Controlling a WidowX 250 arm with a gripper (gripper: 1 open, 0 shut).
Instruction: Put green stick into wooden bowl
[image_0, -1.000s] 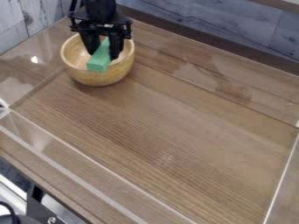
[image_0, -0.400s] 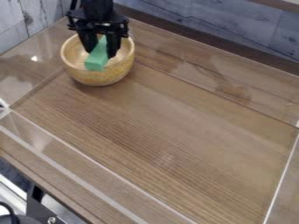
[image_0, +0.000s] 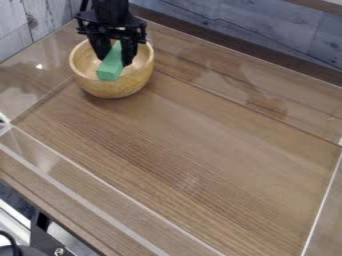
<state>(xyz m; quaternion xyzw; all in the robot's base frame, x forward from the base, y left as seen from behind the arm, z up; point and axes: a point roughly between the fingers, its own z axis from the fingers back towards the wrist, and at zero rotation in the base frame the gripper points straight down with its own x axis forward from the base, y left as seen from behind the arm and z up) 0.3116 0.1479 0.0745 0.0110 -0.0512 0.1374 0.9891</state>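
The wooden bowl (image_0: 96, 88), round and light tan, sits at the back left of the table. My black gripper (image_0: 115, 52) hangs straight down over its hollow. The green stick (image_0: 110, 68) stands tilted between the two fingers, with its lower end down inside the bowl. The fingers look closed on the stick's upper part. Whether the stick's lower end touches the bowl's floor cannot be told from here.
A clear plastic wall (image_0: 160, 205) rings the wooden tabletop (image_0: 201, 140), with its front edge low in the view. A grey plank wall (image_0: 267, 25) stands behind the table, close to the bowl.
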